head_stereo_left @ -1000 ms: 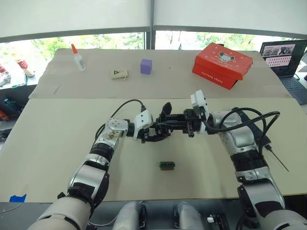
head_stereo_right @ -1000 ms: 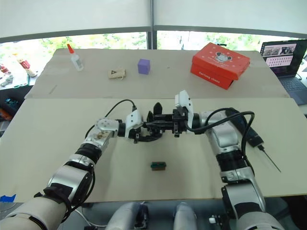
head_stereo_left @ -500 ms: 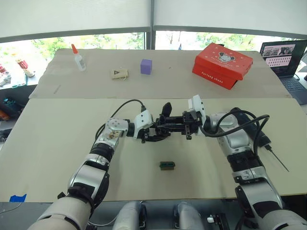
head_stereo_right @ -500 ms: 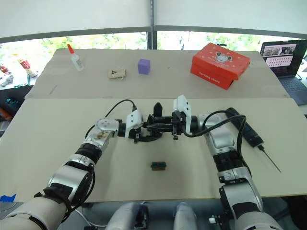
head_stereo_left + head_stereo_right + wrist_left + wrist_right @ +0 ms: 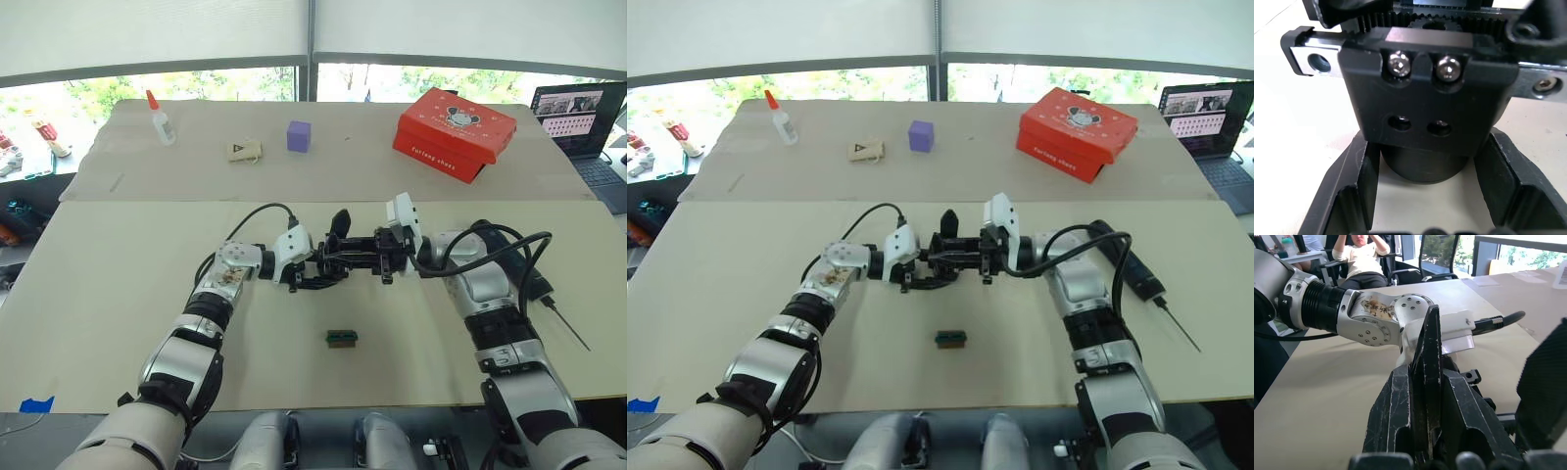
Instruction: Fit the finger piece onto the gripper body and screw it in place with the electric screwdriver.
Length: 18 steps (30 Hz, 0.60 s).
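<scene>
The left pincer [image 5: 312, 273] grasps the small black gripper body [image 5: 338, 262] by its round dark base, a finger on either side of it, as the left wrist view shows, where the body's toothed rack and two bright screw heads [image 5: 1422, 66] face the camera. The right pincer [image 5: 377, 262] meets it from the other side, clenched on the flat black plastic finger piece [image 5: 1428, 363], which stands edge-on between its two fingers in the right wrist view and lies against the gripper body. Both pincers come together at the middle of the beige desk [image 5: 118, 323]. The gripper body's own pointed black finger [image 5: 340, 221] sticks upward. The long black cylindrical electric screwdriver [image 5: 1129, 262] lies on the desk beside the right arm, its thin metal bit [image 5: 1181, 330] pointing toward the desk's near right edge. A tiny green-and-black block [image 5: 341, 338] sits on the desk near the pincers, apart from them.
</scene>
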Tool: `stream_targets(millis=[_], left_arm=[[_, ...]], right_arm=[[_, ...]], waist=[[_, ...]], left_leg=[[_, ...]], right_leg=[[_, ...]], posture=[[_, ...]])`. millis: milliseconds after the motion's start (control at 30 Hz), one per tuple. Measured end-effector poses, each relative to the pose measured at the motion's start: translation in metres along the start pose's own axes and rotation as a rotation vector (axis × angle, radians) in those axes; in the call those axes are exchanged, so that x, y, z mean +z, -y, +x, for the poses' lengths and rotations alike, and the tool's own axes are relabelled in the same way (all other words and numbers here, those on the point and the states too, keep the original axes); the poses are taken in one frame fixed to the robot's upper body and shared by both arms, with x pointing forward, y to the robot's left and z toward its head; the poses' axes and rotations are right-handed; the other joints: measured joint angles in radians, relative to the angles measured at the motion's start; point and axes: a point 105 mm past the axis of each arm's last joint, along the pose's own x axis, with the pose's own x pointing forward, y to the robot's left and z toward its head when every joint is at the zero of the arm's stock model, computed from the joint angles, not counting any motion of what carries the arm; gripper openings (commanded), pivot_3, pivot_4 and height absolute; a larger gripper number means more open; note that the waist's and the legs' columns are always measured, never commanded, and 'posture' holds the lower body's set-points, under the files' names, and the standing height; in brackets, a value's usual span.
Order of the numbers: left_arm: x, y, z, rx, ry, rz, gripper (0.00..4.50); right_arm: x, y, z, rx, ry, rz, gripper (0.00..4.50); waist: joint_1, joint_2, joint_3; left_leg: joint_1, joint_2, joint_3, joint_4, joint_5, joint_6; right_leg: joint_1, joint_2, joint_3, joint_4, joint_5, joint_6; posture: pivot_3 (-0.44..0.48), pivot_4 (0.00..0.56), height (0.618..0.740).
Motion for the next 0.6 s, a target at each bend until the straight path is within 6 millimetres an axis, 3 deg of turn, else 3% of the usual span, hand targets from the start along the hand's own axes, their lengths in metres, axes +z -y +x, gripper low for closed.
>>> stream_targets(millis=[600], left_arm=[[-0.0005, -0.0001, -0.0003, 0.001, -0.001, -0.002, 2.27]], right_arm=[[-0.0044, -0.0026, -0.0023, -0.02, 0.003, -0.027, 0.35]], waist=[[0.0, 0.0, 0.0]], left_leg=[[0.0, 0.0, 0.0, 0.0, 0.0, 0.0]], right_leg=[[0.0, 0.0, 0.0, 0.0, 0.0, 0.0]], posture=[[0.0, 0.15, 0.74]])
